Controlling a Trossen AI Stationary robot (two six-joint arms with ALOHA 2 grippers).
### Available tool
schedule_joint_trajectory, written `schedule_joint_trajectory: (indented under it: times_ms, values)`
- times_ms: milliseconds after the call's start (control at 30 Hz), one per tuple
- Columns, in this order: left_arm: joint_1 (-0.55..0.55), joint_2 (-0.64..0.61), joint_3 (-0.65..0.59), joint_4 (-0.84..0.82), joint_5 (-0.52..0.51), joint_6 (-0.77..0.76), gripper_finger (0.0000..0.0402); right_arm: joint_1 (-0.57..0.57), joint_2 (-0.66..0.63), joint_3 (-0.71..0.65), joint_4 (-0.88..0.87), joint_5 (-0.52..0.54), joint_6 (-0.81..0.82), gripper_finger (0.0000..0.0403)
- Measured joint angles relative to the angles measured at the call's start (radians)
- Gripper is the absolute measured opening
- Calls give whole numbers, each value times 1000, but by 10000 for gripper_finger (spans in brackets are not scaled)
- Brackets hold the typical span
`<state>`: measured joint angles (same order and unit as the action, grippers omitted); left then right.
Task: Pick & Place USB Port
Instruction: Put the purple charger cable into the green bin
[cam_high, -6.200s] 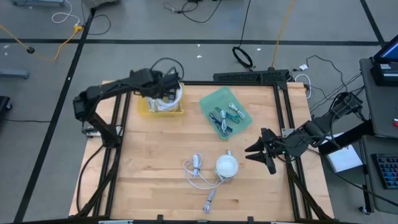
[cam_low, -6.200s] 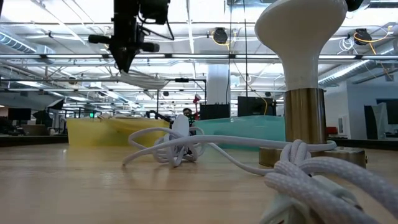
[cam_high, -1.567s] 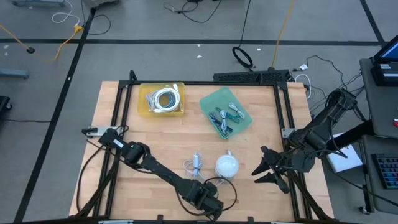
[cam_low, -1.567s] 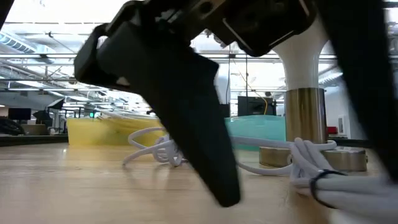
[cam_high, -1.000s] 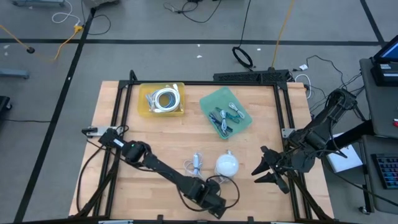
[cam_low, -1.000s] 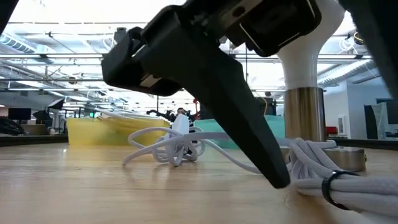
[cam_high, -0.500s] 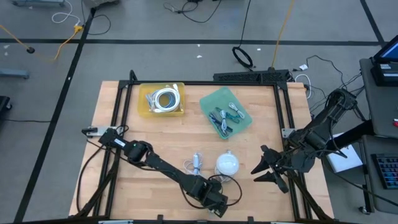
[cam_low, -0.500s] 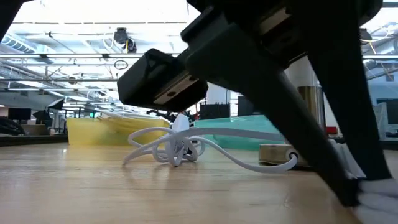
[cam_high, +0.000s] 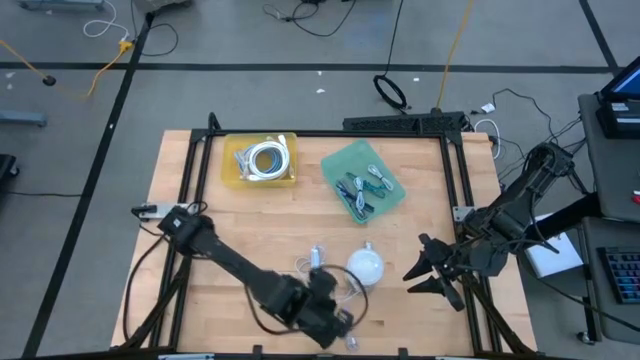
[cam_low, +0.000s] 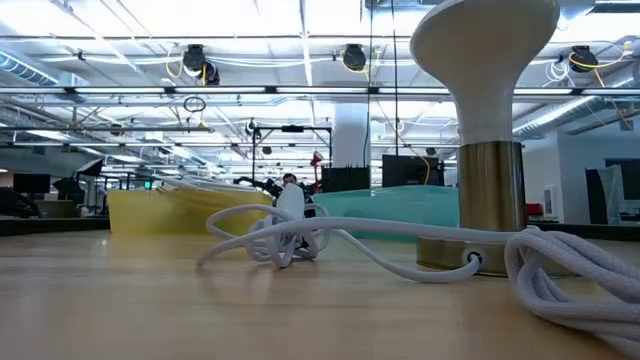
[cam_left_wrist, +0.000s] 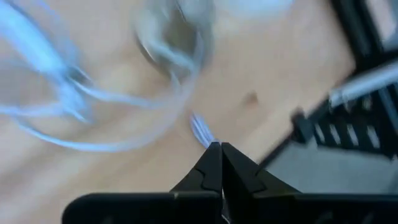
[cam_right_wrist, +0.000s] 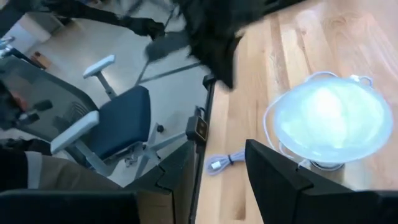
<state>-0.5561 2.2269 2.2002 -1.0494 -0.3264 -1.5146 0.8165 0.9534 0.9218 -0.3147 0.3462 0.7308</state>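
Note:
The USB port is a grey plug (cam_right_wrist: 216, 164) on the end of a white braided cord. It lies flat on the wood by the table's near edge (cam_high: 350, 342), next to a white-domed lamp (cam_high: 365, 266). My left gripper (cam_high: 336, 320) hangs shut above the plug with nothing between its fingers; its wrist view shows the plug (cam_left_wrist: 200, 129) down on the table beyond the closed tips (cam_left_wrist: 219, 149). My right gripper (cam_high: 412, 273) waits open at the table's right side, fingers (cam_right_wrist: 273, 171) pointing toward the lamp (cam_right_wrist: 326, 121).
A loose white cable (cam_high: 314, 266) lies left of the lamp. A yellow bin (cam_high: 232, 172) with a coiled white cable sits at the far left. A green tray (cam_high: 338, 165) with several cables is at the far middle. A black frame rail (cam_high: 455, 180) runs along the table's right edge.
My left gripper has shut and then risen off the table near the front edge, tipping and leaving the low view, with nothing in its fingers. The braided cord's end has shifted on the wood and stays lying there.

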Motion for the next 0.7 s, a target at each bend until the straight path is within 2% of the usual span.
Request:
schedule_joint_trajectory:
  times_ms: [100,200,300,400,567,700]
  values:
    - [29,-74,0,-91,-56,7,0,-4,0,0,11,9,-9,134]
    - [76,-106,2,-70,38,104,1,-5,0,0,12,21,-3,134]
    - [90,-98,0,35,89,259,9,-5,0,0,12,20,-2,134]
    - [60,-90,-1,130,128,507,13,-4,0,0,-3,20,-2,134]
    - [-12,-86,-1,18,115,693,3,0,0,0,-33,16,15,134]
    - [-42,-62,1,-22,121,935,10,3,0,0,-61,18,16,134]
